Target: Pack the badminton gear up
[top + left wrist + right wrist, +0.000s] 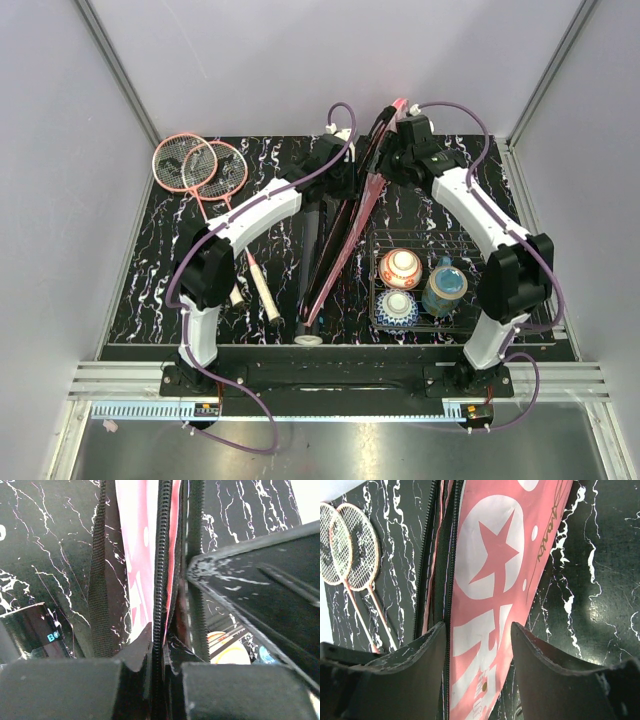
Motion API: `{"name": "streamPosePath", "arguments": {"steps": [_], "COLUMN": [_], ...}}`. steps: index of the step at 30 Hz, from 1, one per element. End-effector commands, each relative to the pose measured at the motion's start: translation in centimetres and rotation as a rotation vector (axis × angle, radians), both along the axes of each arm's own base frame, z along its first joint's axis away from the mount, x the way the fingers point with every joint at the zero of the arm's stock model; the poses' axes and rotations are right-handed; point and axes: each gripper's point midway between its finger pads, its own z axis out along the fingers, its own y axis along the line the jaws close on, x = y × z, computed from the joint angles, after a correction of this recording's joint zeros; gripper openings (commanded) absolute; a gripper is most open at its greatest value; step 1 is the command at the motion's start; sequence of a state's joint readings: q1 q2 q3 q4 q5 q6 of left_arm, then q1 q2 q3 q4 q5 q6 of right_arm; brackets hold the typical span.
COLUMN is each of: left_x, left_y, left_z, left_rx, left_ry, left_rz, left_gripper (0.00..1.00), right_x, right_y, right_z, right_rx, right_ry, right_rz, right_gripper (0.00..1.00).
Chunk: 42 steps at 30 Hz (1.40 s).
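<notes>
Left of the racket cover [347, 232], you have two rackets [200, 167]. Their heads lie far and their handles run back toward the near edge. The cover's long axis runs near to far, leaning right. It shows a star, but its script is unreadable. Your left end effector [159, 637] is pinched shut on the cover's zipper edge. Your right end effector [477, 627] is partly open over the pink panel, gripping nothing. Right of the cover, a wire basket [430, 243] crowds the bench [150, 280].
</notes>
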<state>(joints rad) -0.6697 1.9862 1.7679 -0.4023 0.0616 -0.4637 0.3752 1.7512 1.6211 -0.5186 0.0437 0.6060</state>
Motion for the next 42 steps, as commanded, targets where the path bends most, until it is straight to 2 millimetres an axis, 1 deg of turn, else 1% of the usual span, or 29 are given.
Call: {"name": "streamPosePath", "arguments": {"steps": [1,4,6,7,8,10,12,13,14,16,17,19,20,24,25,27,28,30,31,33,34,38,42], "left_x": [0.9,0.7,0.6,0.6,0.6,0.5,0.6,0.6,0.6,0.5,0.5,0.5,0.5,0.2,0.2,0.1,0.1,0.0,0.0,0.0,0.0,0.0,0.1], "left_y": [-0.9,-0.9,-0.9,-0.9,-0.9,-0.8,-0.7,-0.7,-0.7,-0.7,-0.7,-0.8,-0.8,-0.8,-0.8,-0.8,-0.8,-0.9,-0.9,-0.9,-0.9,-0.7,-0.8], "left_z": [5.5,5.5,5.5,5.3,5.4,5.3,5.1,5.2,5.0,5.0,5.0,5.2,5.1,5.3,5.3,5.6,5.6,6.0,6.2,6.3,6.3,6.4,6.3], "left_rx": [-0.077,-0.074,-0.070,-0.067,-0.066,-0.062,-0.057,-0.059,-0.057,-0.059,-0.063,-0.070,-0.072,-0.078,-0.078,-0.085,-0.088,-0.096,-0.101,-0.103,-0.103,-0.096,-0.096], "left_ry": [-0.118,-0.119,-0.120,-0.119,-0.121,-0.121,-0.119,-0.121,-0.117,-0.115,-0.116,-0.119,-0.116,-0.115,-0.115,-0.115,-0.114,-0.118,-0.119,-0.120,-0.122,-0.126,-0.124], "left_rz": [0.016,0.015,0.012,0.010,0.013,0.012,0.015,0.015,0.016,0.021,0.020,0.017,0.018,0.014,0.014,0.010,0.010,0.007,0.008,0.007,0.006,0.010,0.011], "left_gripper": [0.00,0.00,0.00,0.00,0.00,0.00,0.00,0.00,0.00,0.00,0.00,0.00,0.00,0.00,0.00,0.00,0.00,0.00,0.00,0.00,0.00,0.00,0.00], "right_x": [1.7,2.4,2.5,2.5,2.2,1.9,1.4,1.0,0.5,-0.2,-0.6,-1.1,-1.2,-1.3,-1.2,-1.0,-0.8,-0.4,-0.1,0.2,0.4,0.3,0.3], "right_y": [0.7,0.5,0.5,0.6,0.9,1.2,1.4,1.4,1.3,1.5,1.9,2.2,2.1,1.6,1.6,1.5,1.6,1.8,1.9,1.9,2.0,0.6,0.2], "right_z": [0.7,0.0,-0.1,0.1,0.2,1.3,1.9,2.9,2.8,4.1,3.7,4.1,3.6,3.3,3.0,2.7,2.2,1.8,1.2,0.9,0.4,-0.7,-0.8], "right_rx": [0.002,-0.021,-0.028,-0.023,-0.007,0.017,0.031,0.043,0.054,0.089,0.115,0.136,0.140,0.127,0.123,0.113,0.107,0.101,0.097,0.093,0.085,0.031,0.026], "right_ry": [-0.042,-0.038,-0.037,-0.039,-0.035,-0.061,-0.065,-0.083,-0.076,-0.104,-0.088,-0.095,-0.089,-0.092,-0.085,-0.082,-0.077,-0.076,-0.066,-0.061,-0.054,-0.031,-0.034], "right_rz": [-0.018,-0.035,-0.036,-0.030,-0.010,0.001,0.016,0.019,0.021,0.030,0.049,0.058,0.055,0.040,0.037,0.030,0.031,0.032,0.034,0.032,0.032,-0.029,-0.042], "right_gripper": [0.59,0.59,0.60,0.61,0.64,0.68,0.72,0.73,0.74,0.75,0.75,0.75,0.75,0.74,0.72,0.70,0.67,0.65,0.65,0.64,0.63,0.56,0.52]}}
